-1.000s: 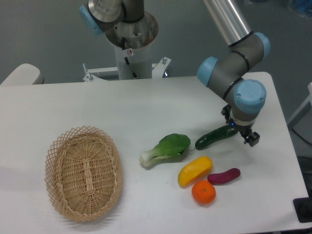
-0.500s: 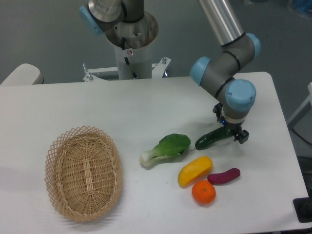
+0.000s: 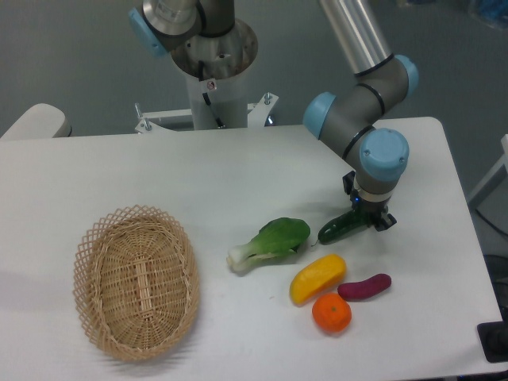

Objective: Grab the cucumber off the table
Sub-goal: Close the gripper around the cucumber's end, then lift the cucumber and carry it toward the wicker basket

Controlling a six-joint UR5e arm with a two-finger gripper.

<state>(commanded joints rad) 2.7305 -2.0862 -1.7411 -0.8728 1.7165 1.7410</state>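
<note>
Right of centre, the two-finger gripper (image 3: 367, 217) straddles the slim dark-green cucumber's (image 3: 343, 225) far end on the white table (image 3: 119, 171); finger closure unclear. Next, I'd guess: clamp, lift.

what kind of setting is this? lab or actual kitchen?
Most likely a robotics lab, not a kitchen. A robot arm is mounted on a pedestal behind a plain white table, the backdrop is a grey floor, and toy-like produce such as the cucumber lies beside a wicker basket.
</note>
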